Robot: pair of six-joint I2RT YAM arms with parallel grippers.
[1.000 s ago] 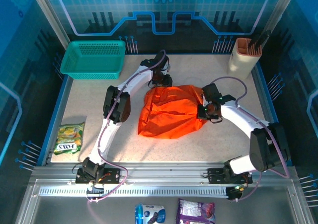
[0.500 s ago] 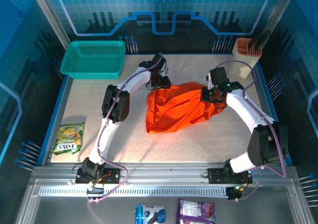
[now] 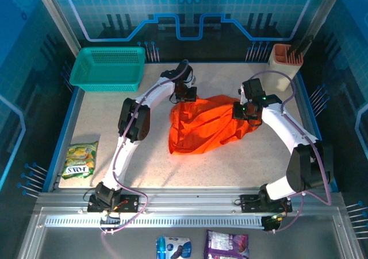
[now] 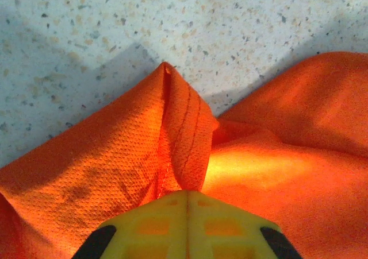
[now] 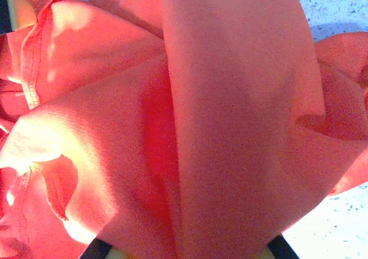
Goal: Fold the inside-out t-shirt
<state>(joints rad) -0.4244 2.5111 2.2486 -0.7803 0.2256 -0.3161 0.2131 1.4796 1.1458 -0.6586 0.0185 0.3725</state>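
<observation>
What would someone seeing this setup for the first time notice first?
The bright orange-red t-shirt, bunched in the middle of the table, grabs the eye first. The left tool pinches a fold at its far left corner and the right tool grips its right end. A teal basket sits in the far left corner.

Your right hand [image 3: 244, 111] has its fingertips closed on the t-shirt [image 5: 230, 127]. The left wrist view's lower edge cuts off your left hand [image 4: 187, 204]. From above, sleeves and collar are lost in folds.
</observation>
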